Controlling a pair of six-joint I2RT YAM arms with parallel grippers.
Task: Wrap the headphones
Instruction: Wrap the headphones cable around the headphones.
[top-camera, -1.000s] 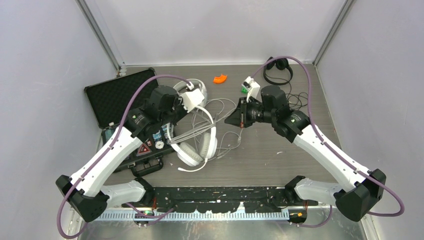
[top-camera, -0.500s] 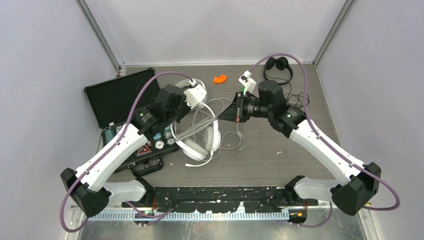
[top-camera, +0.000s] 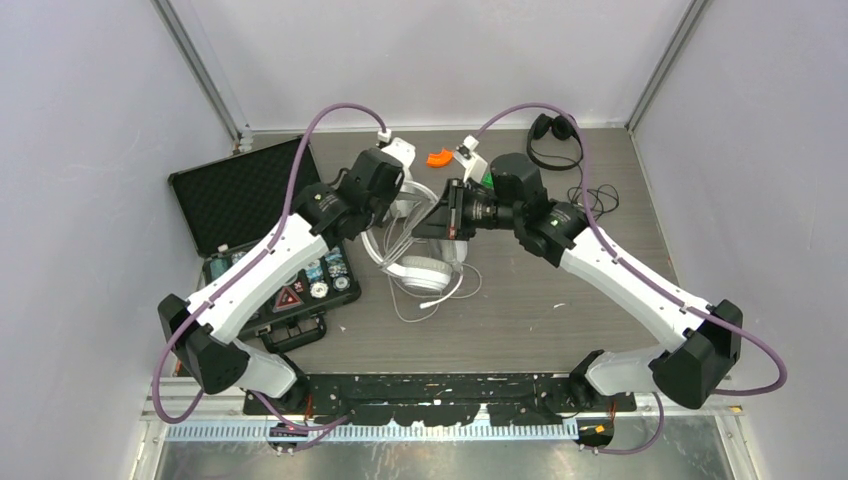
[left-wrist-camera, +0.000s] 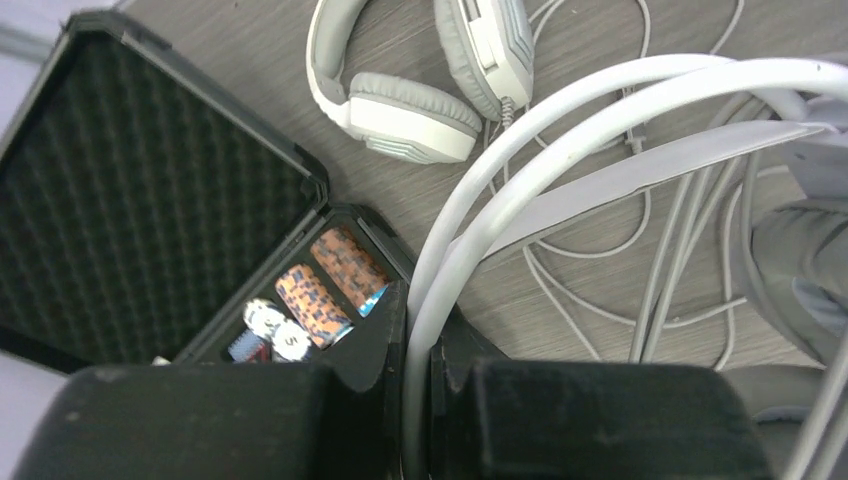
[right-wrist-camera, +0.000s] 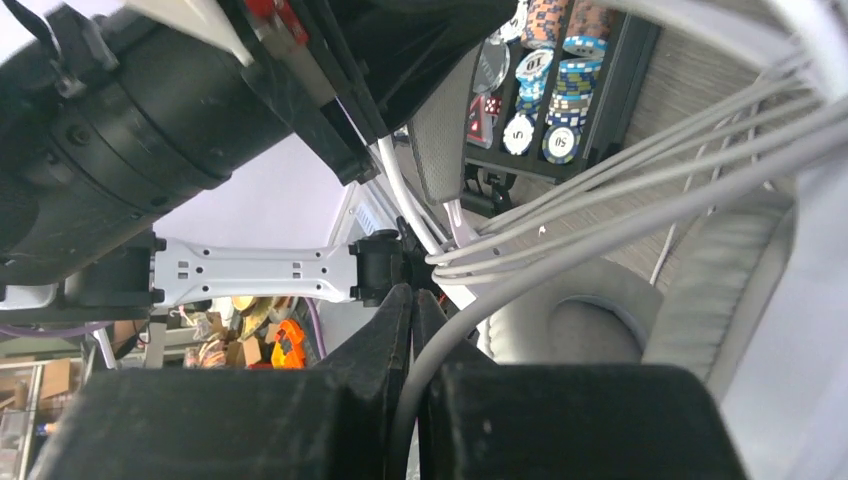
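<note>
Left pincer (left-wrist-camera: 418, 372) is clamped shut on the thin double headband of one white headset (top-camera: 420, 270), holding it up off the tabletop (top-camera: 560, 310) roughly in the middle of the cell. The right pincer (right-wrist-camera: 410, 310) faces it from the other side, its fingers nearly together with the white cable (right-wrist-camera: 520, 280) running down between them, so it looks like a pinch on the cord and not on the headset itself. The arms are really close here, basically nose to nose. As for the step, I'd call this mid-wrap: several strands of cable already run across the headset between the ear cups, and some slack trails down onto the tabletop below it. The next move probably needs the right side to carry the cord around for another turn with some tension on it while the left just holds the band steady. If the cord slips out of that thin pinch, the loops could go loose. The other white headset (left-wrist-camera: 415, 115) lies flat on the tabletop just beside the open black case (top-camera: 235, 195) with the poker chips (left-wrist-camera: 325, 290), and its cable looks unwrapped. The small black headset (top-camera: 555, 130) sits far back on the right, well apart from all this, with its cord loose too.
</note>
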